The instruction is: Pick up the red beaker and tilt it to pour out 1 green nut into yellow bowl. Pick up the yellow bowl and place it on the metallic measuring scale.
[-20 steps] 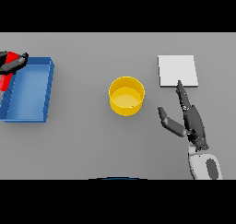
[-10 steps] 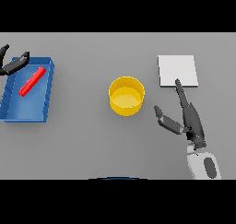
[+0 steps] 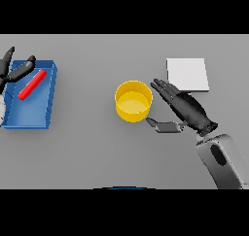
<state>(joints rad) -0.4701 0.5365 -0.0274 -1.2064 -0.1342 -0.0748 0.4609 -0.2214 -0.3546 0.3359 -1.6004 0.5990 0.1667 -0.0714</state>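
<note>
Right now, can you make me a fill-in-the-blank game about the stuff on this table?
1. The red beaker lies inside the ____ tray.
2. The right hand, fingers open, is beside the ____ bowl.
3. The white scale has ____ on it.
4. The left hand is at the tray's far ____ corner.

Missing words: blue; yellow; nothing; left

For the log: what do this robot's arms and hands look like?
The right hand is dark grey to black, with slim segmented fingers and a thumb, joined at a dark wrist to a boxy light-grey forearm bearing a dark oval inset. Of the left hand only dark fingers show, beside a bit of white arm at the edge.
</note>
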